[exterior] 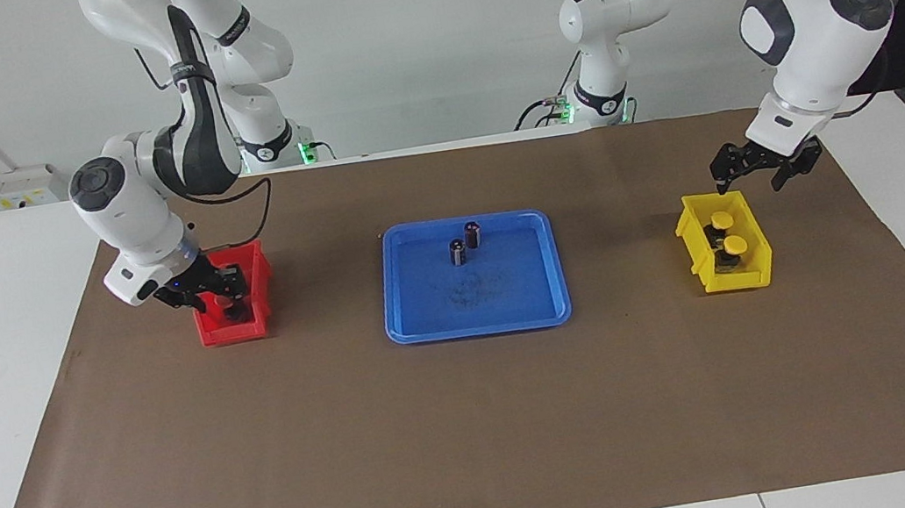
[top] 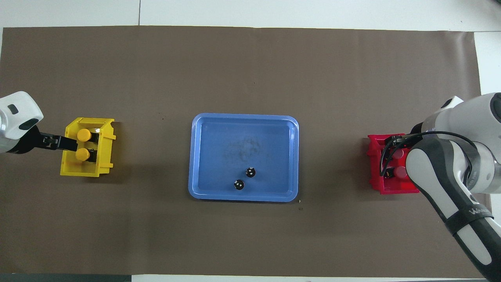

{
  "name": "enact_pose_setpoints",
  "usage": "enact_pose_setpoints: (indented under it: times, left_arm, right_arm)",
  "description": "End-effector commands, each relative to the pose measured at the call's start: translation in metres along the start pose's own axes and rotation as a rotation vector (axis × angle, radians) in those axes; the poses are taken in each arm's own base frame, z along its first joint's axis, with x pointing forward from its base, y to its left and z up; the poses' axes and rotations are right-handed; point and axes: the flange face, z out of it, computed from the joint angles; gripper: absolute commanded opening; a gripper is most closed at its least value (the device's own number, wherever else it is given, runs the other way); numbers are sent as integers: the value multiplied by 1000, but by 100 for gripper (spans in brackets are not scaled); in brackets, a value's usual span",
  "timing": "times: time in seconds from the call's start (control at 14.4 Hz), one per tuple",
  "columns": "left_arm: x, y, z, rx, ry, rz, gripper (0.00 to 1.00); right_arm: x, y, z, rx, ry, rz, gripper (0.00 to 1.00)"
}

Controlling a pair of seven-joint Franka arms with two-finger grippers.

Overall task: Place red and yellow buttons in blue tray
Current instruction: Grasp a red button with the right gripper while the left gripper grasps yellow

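A shallow rectangular blue plastic tray (exterior: 479, 321) with rounded corners lies mid-table on a brown paper mat (exterior: 477, 428). Two short dark capless cylinders (exterior: 466, 244) stand upright in the half of the tray nearer the robots, close together but apart. Toward the left arm's end sits a small yellow plastic bin (exterior: 752, 272) holding two round yellow-capped push buttons (exterior: 729, 234); the left gripper (exterior: 749, 175) hangs just above its nearer rim, fingers spread. Toward the right arm's end, the right gripper (exterior: 224, 297) reaches down into a small red plastic bin (exterior: 237, 328).
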Motion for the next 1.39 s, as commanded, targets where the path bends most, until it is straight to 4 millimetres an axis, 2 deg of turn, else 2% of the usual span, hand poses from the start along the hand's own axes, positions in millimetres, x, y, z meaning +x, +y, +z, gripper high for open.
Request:
enact_pose_setpoints:
  times: [0.0, 0.28, 0.35, 0.63, 0.77, 0.91, 1.05, 1.18, 1.32]
  left_arm:
    - [5, -4, 17, 13, 8, 0, 85]
    - [-2, -5, 52, 7, -4, -63, 85]
    - [-4, 0, 59, 7, -8, -69, 85]
    - [-10, -4, 68, 5, -8, -109, 85]
    - [-14, -8, 71, 4, -15, -130, 82]
    - [-17, -5, 75, 4, -22, -165, 80]
    - [-18, -2, 77, 3, -23, -181, 79]
    - [-18, 1, 80, 1, -26, -190, 79]
    - [-19, 3, 84, 3, -14, -199, 79]
  right_arm:
    - [-3, 1, 8, 12, 6, -8, 63]
    - [-11, -2, 17, 12, -1, -20, 54]
    - [-11, -2, 18, 12, -1, -20, 48]
    - [-4, 0, 8, 13, -11, -40, 20]
    - [9, -1, -11, 18, -43, -44, 19]
    - [34, -8, -59, 24, -80, -56, 19]
    - [47, -34, -108, 21, -77, -98, 19]
    - [65, -76, -140, 14, -69, -88, 19]
    - [78, -158, -158, 3, -23, -11, 19]
